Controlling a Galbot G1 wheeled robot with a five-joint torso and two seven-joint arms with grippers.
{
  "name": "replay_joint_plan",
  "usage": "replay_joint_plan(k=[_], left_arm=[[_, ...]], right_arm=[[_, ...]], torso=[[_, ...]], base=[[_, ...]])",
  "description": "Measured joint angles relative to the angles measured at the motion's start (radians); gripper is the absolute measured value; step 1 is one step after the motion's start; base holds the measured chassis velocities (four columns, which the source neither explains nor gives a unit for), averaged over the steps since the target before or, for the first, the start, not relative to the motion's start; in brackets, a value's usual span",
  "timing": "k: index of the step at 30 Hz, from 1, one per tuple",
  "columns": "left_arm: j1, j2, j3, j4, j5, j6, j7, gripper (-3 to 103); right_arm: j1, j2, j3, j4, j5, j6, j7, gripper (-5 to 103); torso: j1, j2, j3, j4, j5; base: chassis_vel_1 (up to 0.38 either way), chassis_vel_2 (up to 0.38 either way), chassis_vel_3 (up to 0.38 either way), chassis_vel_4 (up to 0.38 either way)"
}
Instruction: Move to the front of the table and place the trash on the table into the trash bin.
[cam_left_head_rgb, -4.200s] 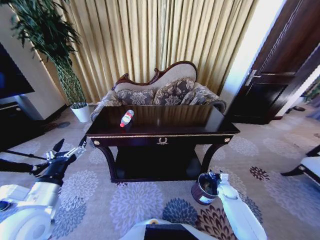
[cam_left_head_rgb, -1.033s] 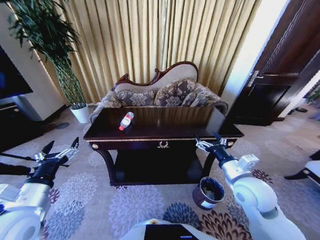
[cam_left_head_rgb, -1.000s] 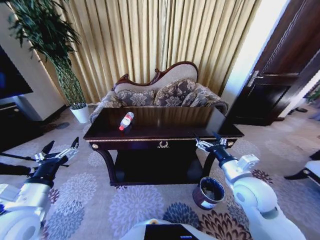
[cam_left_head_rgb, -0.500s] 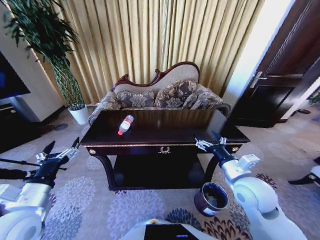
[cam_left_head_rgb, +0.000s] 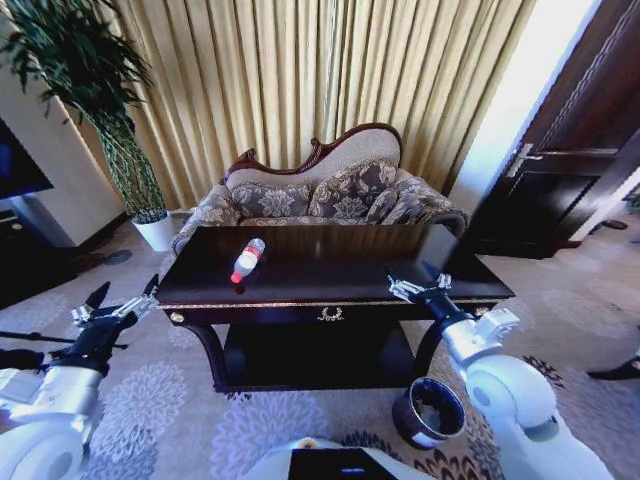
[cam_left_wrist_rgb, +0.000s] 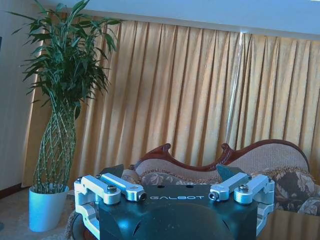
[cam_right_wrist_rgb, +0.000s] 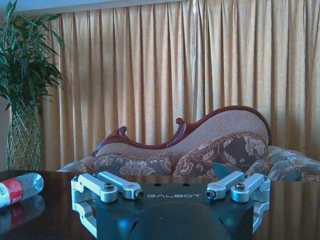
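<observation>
The trash in sight is a clear plastic bottle (cam_left_head_rgb: 247, 260) with a red label and red cap. It lies on its side on the left part of the dark glossy table (cam_left_head_rgb: 350, 275). The right wrist view shows the bottle (cam_right_wrist_rgb: 18, 187) off to one side on the table top (cam_right_wrist_rgb: 295, 205). My right gripper (cam_left_head_rgb: 418, 283) hovers open over the table's front right edge, well away from the bottle. My left gripper (cam_left_head_rgb: 112, 302) is open, held off the table's left end above the carpet. The trash bin (cam_left_head_rgb: 430, 412), dark with a white label, stands on the floor by the table's right front leg.
A patterned sofa (cam_left_head_rgb: 320, 195) stands right behind the table, before gold curtains. A tall plant in a white pot (cam_left_head_rgb: 155, 228) sits at the back left. A dark door (cam_left_head_rgb: 575, 160) is at the right. Patterned carpet (cam_left_head_rgb: 160, 390) lies open in front of the table.
The whole head view has closed in on the table, so the camera moved forward. Since 4.2 s ago my right arm has risen from beside the bin to table height. The bottle stays put.
</observation>
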Motion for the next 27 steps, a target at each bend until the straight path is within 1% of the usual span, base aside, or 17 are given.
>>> replay_joint_plan(k=[8,10,11,12,13,15,16,17,19,20,22,24,27], left_arm=[[-0.003,0.01,0.024,0.0,0.015,-0.01,-0.024,100],[-0.019,0.064,0.028,0.0,-0.009,-0.009,-0.049,100],[-0.019,0.064,0.028,0.0,-0.009,-0.009,-0.049,100],[-0.03,0.092,0.024,0.0,-0.036,-0.001,-0.066,100],[-0.051,0.138,0.019,0.0,-0.077,0.015,-0.088,100],[-0.091,0.208,0.018,0.006,-0.121,0.034,-0.112,100],[-0.091,0.208,0.018,0.006,-0.121,0.034,-0.112,100],[-0.126,0.257,0.033,0.026,-0.136,0.044,-0.127,100],[-0.17,0.312,0.068,0.058,-0.143,0.051,-0.155,100],[-0.17,0.312,0.068,0.058,-0.143,0.051,-0.155,100],[-0.228,0.363,0.122,0.1,-0.147,0.065,-0.179,100],[-0.248,0.376,0.139,0.112,-0.148,0.067,-0.187,100],[-0.338,0.419,0.22,0.165,-0.172,0.088,-0.216,100]], right_arm=[[0.003,0.004,-0.007,-0.003,-0.001,0.004,-0.002,100],[-0.001,0.005,-0.005,-0.01,0.001,0.009,-0.002,100],[-0.001,0.005,-0.005,-0.01,0.001,0.009,-0.002,100],[-0.003,0.005,-0.003,-0.012,0.001,0.011,-0.002,100],[-0.005,0.006,-0.001,-0.015,0.002,0.015,-0.002,100],[-0.008,0.008,0.002,-0.019,0.002,0.02,-0.002,100],[-0.008,0.008,0.002,-0.019,0.002,0.02,-0.002,100],[-0.009,0.01,0.002,-0.021,0.004,0.022,-0.002,100],[-0.008,0.01,0.002,-0.022,0.009,0.023,-0.001,100],[-0.008,0.01,0.002,-0.022,0.009,0.023,-0.001,100],[-0.007,0.005,0.002,-0.022,0.014,0.023,0.002,100],[-0.006,0.003,0.002,-0.021,0.015,0.023,0.003,100],[-0.006,0.0,0.006,-0.025,0.017,0.025,0.004,100]], torso=[[0.0,0.0,0.0,0.0002,-0.0001],[0.0,0.0,0.0,0.0003,0.0],[0.0,0.0,0.0,0.0003,0.0],[0.0,0.0,0.0,0.0,-0.0001],[0.0,0.0,0.0,0.0001,-0.0001],[0.0,0.0,0.0,-0.0001,0.0],[0.0,0.0,0.0,-0.0001,0.0],[0.0,0.0,0.0,-0.0001,0.0],[0.0,0.0,0.0,-0.0002,-0.0002],[0.0,0.0,0.0,-0.0002,-0.0002],[0.0,0.0,0.0,0.0001,-0.0003],[0.0,0.0,0.0,0.0001,-0.0003],[0.0,0.0,0.0,0.0,-0.0001]], base=[[-0.062,0.058,0.063,-0.06],[0.0,0.0,0.0,0.0],[0.0,0.0,0.0,0.0],[0.0,0.0,0.0,0.0],[0.0,0.0,0.0,0.0],[0.0,0.0,0.0,0.0],[0.0,0.0,0.0,0.0],[0.0,0.0,0.0,0.0],[0.0,0.0,0.0,0.0],[0.0,0.0,0.0,0.0],[0.0,0.0,0.0,0.0],[0.0,0.0,0.0,0.0],[0.0,0.0,0.0,0.0]])
